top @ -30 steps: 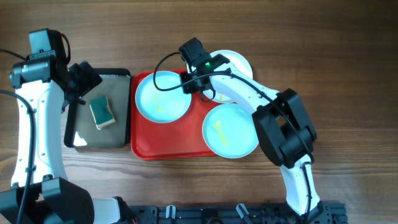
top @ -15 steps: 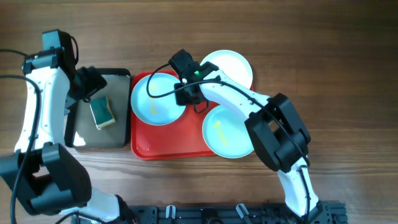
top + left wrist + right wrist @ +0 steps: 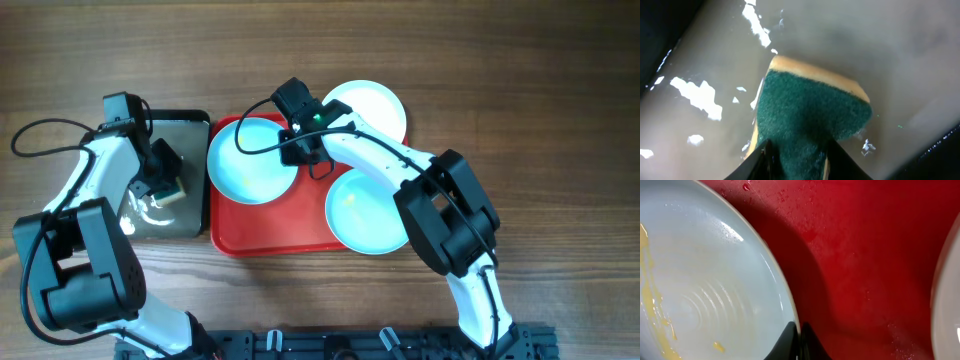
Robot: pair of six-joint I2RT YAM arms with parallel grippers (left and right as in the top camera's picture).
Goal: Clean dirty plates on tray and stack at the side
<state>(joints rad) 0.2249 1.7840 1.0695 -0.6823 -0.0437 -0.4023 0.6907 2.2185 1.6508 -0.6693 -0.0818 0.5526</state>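
Since the last frame the left gripper (image 3: 799, 149) has swung down onto the sponge (image 3: 810, 100) in the black tray (image 3: 195, 215). It's prob. clamped on it, but the view's tight. The right gripper (image 3: 799, 339) pinches the rim of the aqua plate (image 3: 705, 270) at the left end of the red tray (image 3: 865, 255). It's glossy, wet, rigid and breakable, so I'd hold at the rim, firm, no twisting.

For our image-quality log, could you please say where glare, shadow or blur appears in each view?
Overhead: sharp, even light, glare on the wet black tray. Left wrist: bright glints around the sponge, background soft. Right wrist: the aqua plate casts a dark shadow on the red tray.
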